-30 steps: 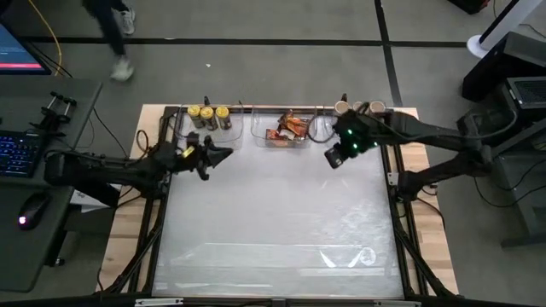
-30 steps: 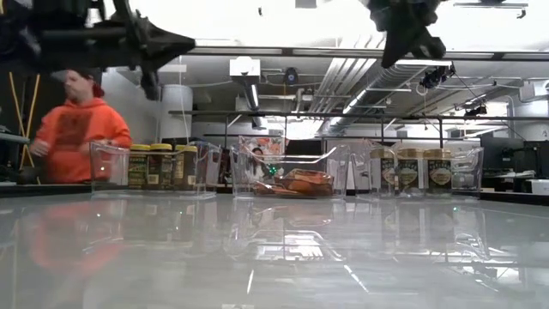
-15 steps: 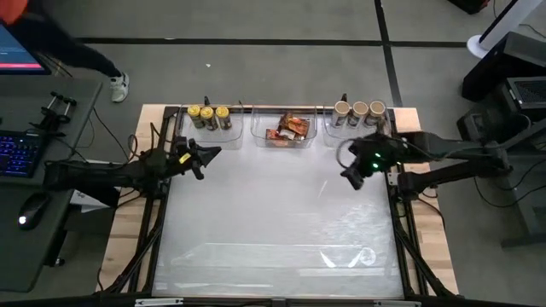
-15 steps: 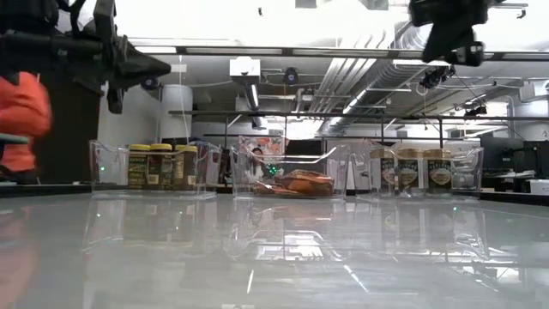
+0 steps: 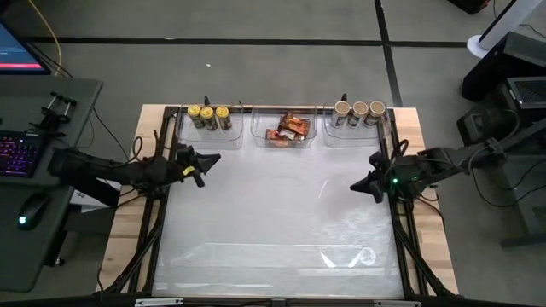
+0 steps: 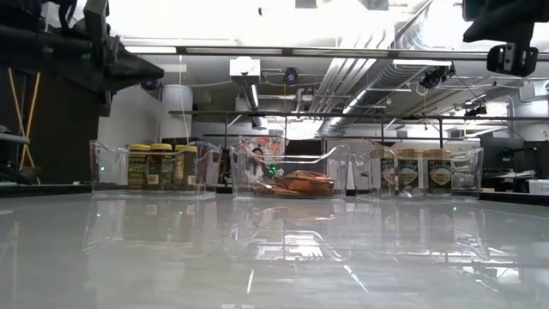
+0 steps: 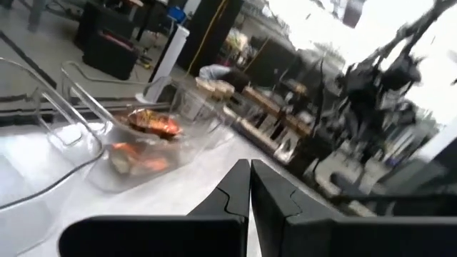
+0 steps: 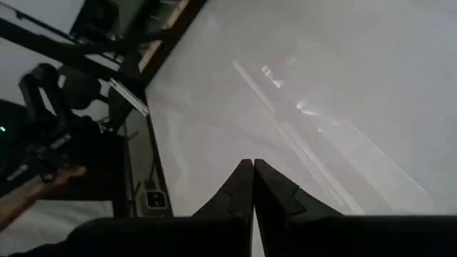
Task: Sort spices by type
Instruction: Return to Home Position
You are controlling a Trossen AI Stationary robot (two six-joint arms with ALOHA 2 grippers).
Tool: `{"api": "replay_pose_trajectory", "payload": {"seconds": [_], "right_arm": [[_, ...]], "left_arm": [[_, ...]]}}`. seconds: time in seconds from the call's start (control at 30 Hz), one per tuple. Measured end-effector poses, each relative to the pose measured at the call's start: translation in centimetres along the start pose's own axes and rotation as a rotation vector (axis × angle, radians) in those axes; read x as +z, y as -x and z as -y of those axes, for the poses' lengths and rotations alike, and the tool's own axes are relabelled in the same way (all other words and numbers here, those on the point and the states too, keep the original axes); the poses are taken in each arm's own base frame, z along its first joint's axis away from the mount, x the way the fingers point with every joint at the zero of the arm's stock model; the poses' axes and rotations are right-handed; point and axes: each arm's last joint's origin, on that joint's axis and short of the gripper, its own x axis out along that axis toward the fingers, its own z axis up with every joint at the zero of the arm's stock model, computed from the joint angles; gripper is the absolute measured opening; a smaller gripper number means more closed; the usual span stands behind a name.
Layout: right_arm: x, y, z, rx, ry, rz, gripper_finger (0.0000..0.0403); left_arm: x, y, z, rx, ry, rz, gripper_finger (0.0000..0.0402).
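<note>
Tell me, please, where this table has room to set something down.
The white tabletop between the left claw and right claw, to the near edge, is bare. The far edge is crowded: bins of yellow-lidded jars, packets, tan-lidded jars.

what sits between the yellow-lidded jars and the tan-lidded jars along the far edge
A clear bin holding the orange seasoning packets stands between the yellow-lidded jars and the tan-lidded jars; the high view shows it, and the low view agrees.

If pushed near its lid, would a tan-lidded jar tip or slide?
Probably tip: each jar stands taller than wide. Its neighbours and the bin wall would likely catch it. Being round, it may roll if laid down.
</note>
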Motion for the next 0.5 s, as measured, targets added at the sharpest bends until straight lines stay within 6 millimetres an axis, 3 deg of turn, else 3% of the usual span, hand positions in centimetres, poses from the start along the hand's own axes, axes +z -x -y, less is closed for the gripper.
{"api": "replay_pose_trajectory", "payload": {"seconds": [0.2, 0.5], "right_arm": [[-0.2, -0.1, -0.1, 0.009, 0.019, -0.013, 0.0000], [-0.2, -0.1, -0.2, 0.021, -0.020, -0.017, 0.0000]], "left_arm": [[0.3, 0.0, 0.0, -0.031, -0.110, 0.007, 0.0000], [1.1, -0.5, -1.0, -0.060, -0.138, 0.006, 0.0000]]}}
